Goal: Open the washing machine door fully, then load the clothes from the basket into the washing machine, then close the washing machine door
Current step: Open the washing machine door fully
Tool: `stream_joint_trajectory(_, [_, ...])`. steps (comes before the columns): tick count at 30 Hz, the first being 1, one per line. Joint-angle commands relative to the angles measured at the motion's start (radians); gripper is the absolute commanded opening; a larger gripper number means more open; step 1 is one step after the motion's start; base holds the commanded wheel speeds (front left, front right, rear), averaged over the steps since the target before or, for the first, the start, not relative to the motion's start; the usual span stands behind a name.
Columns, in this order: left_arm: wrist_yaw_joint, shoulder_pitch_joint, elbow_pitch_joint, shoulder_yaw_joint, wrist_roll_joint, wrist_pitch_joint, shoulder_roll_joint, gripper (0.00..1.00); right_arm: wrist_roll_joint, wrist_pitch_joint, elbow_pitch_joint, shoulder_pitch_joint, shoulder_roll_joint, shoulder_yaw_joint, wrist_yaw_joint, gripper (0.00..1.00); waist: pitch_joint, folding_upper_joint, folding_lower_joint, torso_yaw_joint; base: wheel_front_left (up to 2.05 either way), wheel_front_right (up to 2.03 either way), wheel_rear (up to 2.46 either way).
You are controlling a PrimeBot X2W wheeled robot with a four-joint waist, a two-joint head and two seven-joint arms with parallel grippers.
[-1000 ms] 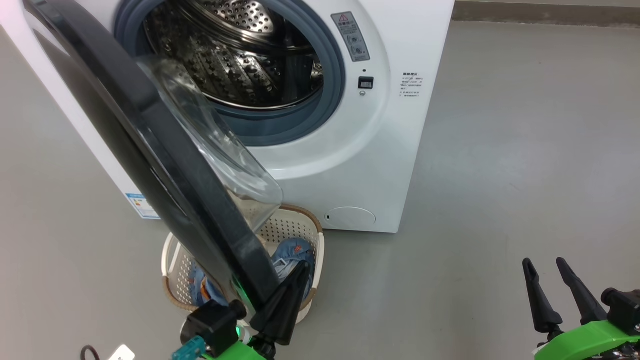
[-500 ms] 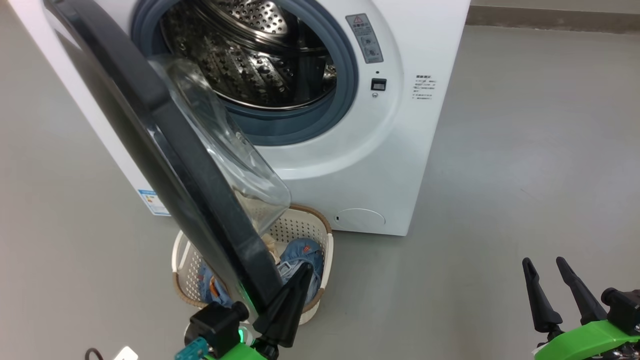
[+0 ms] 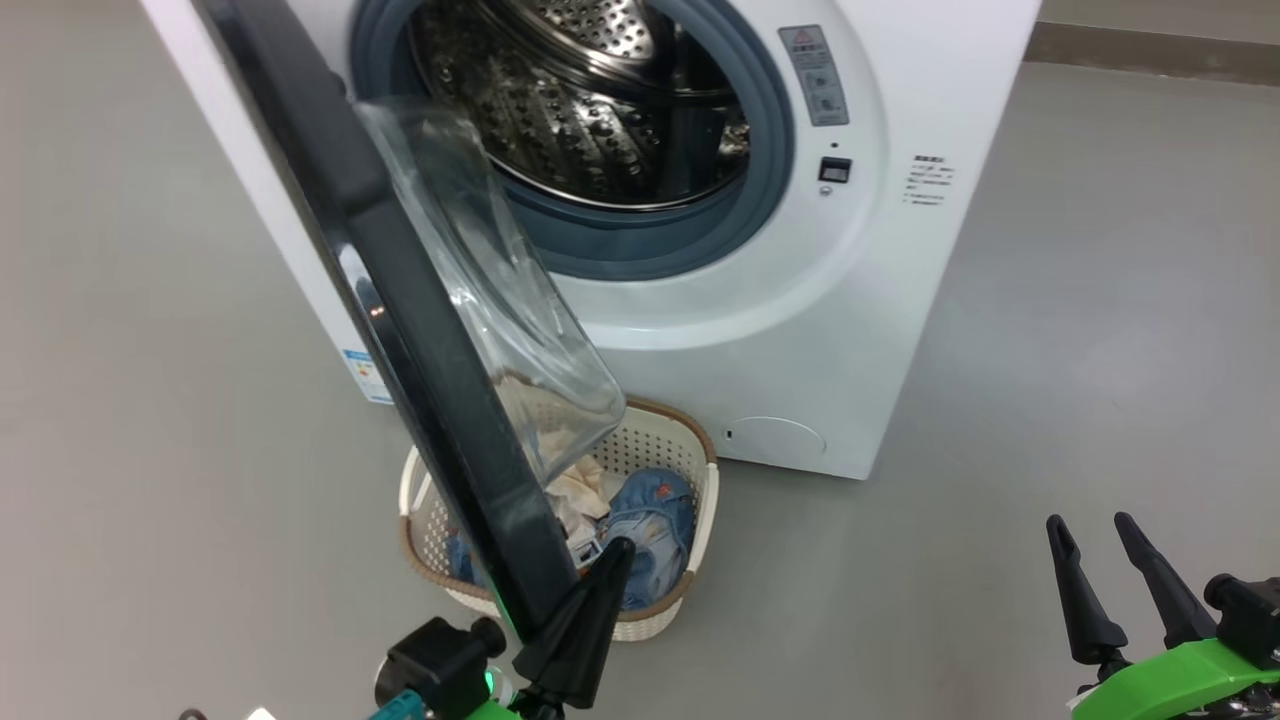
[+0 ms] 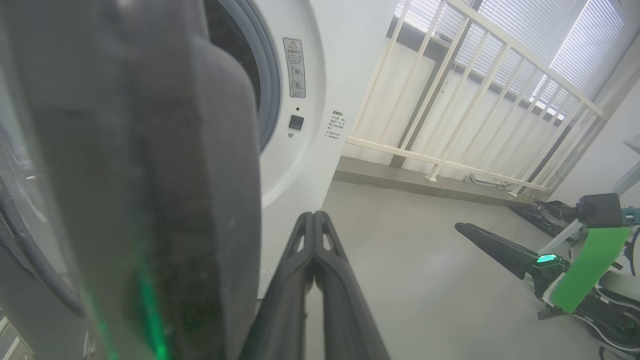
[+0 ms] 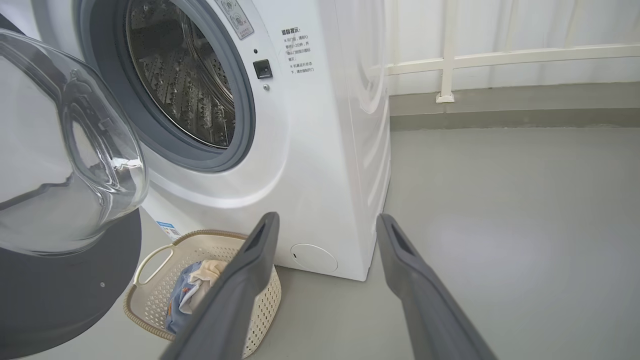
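— Grey floor (image 3: 1050, 350) all round, and the washing machine (image 3: 900, 300) standing on it. Where's the washing machine door (image 3: 400, 300)?
— Swung out from the machine's front, on the robot's left of the opening, glass bowl (image 3: 500, 280) turned toward the steel drum (image 3: 600, 100).
— And the basket (image 3: 665, 445)?
— On the floor close against the machine's front, under the door. The clothes (image 3: 650, 510) lie inside it, a blue piece and a cream one.
— The claws?
— Left gripper (image 3: 617, 548) has its fingers pressed together, nothing between them, tip just beside the door's lower rim; touching or not, I can't tell. Right gripper (image 3: 1088, 522) is spread wide, holding nothing, well off to the machine's right above bare floor.
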Motion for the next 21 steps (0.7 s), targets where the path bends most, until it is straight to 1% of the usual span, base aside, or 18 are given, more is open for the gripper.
stream_joint_trajectory(1, [0.027, -0.026, -0.018, 0.063, 0.009, -0.006, 0.027, 0.0, -0.005, -0.012, -0.024, -0.01, -0.02, 0.023, 0.002, 1.0, 0.004, 0.0, 0.0, 0.027, 0.0, 0.0, 0.0])
stream_joint_trajectory(8, [0.041, -0.015, -0.039, 0.059, 0.02, -0.006, 0.028, 0.0, -0.01, -0.012, -0.026, -0.009, -0.018, 0.02, 0.002, 1.0, 0.007, 0.0, 0.0, 0.082, 0.0, 0.0, 0.0])
stream_joint_trajectory(14, [0.065, -0.008, -0.072, 0.058, 0.034, -0.004, 0.032, 0.0, -0.011, -0.012, -0.025, -0.014, -0.022, 0.02, 0.002, 1.0, 0.017, 0.0, 0.0, 0.133, 0.0, 0.0, 0.0])
stream_joint_trajectory(15, [0.065, -0.008, -0.072, 0.058, 0.034, -0.004, 0.032, 0.0, -0.011, -0.012, -0.025, -0.014, -0.022, 0.02, 0.002, 1.0, 0.017, 0.0, 0.0, 0.133, 0.0, 0.0, 0.0])
stream_joint_trajectory(21, [0.095, -0.005, -0.11, 0.06, 0.046, 0.014, 0.037, 0.0, -0.01, -0.012, -0.021, -0.021, -0.025, 0.02, 0.002, 1.0, 0.023, 0.0, 0.0, 0.173, 0.0, 0.0, 0.0])
